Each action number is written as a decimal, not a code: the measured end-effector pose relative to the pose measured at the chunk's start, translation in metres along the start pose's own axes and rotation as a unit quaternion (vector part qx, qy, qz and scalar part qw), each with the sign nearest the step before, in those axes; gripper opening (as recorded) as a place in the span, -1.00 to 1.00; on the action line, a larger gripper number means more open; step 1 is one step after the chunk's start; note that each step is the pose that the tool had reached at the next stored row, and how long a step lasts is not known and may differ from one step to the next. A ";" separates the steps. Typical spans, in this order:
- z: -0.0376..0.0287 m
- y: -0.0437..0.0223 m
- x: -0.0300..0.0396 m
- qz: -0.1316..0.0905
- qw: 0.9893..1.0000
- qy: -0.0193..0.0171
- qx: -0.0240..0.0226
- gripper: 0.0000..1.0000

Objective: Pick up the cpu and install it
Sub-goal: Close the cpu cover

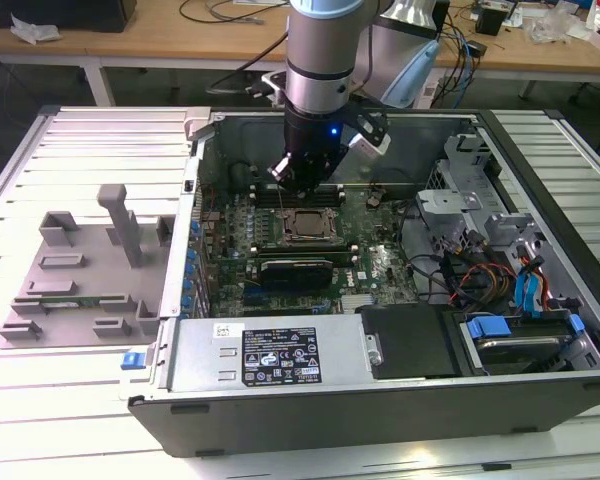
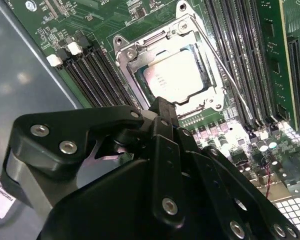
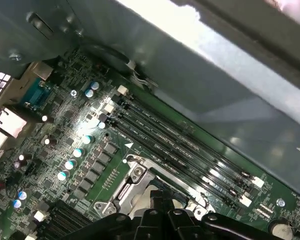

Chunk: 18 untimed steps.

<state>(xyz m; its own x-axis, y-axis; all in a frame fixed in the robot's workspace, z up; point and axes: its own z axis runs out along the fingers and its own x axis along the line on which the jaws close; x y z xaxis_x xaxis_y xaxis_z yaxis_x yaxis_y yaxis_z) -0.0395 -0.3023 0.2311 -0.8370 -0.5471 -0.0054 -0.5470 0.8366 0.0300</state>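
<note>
The arm (image 1: 318,60) stands vertical in the upper middle of the exterior view, its black tool (image 1: 302,181) pointing straight down, fingertips pressed together, holding nothing.

A robotics lab: open computer case (image 1: 380,415) on slatted workbench (image 1: 80,130); cable-strewn wooden desks (image 1: 180,45) behind.

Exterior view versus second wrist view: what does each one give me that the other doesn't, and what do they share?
The exterior view adds the whole open computer case, the arm reaching down into it, a grey tray at the exterior view's left, and drive bays with blue tabs at its right. The second wrist view adds the thin wire lever beside the socket and the white clips on the memory slots. Both show the gripper over the motherboard, close to the cpu, which lies inside the socket frame.
</note>
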 end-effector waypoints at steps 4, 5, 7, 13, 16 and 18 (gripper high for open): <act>0.0008 0.0000 0.0000 0.043 0.999 -0.001 0.001 -0.79; 0.0010 0.0000 0.0000 0.055 0.998 -0.001 0.001 -0.79; 0.0014 0.0000 0.0000 0.075 0.997 -0.002 0.001 -0.79; 0.0022 -0.0026 0.0017 0.115 0.993 -0.003 0.001 -0.79; 0.0022 -0.0026 0.0017 0.115 0.993 -0.003 0.001 -0.79; 0.0022 -0.0026 0.0017 0.115 0.993 -0.003 0.001 -0.79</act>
<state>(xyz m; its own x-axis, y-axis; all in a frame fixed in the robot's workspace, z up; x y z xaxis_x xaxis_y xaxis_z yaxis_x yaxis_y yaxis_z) -0.0396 -0.3054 0.2289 -0.9398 -0.3416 -0.0045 -0.3416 0.9394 0.0283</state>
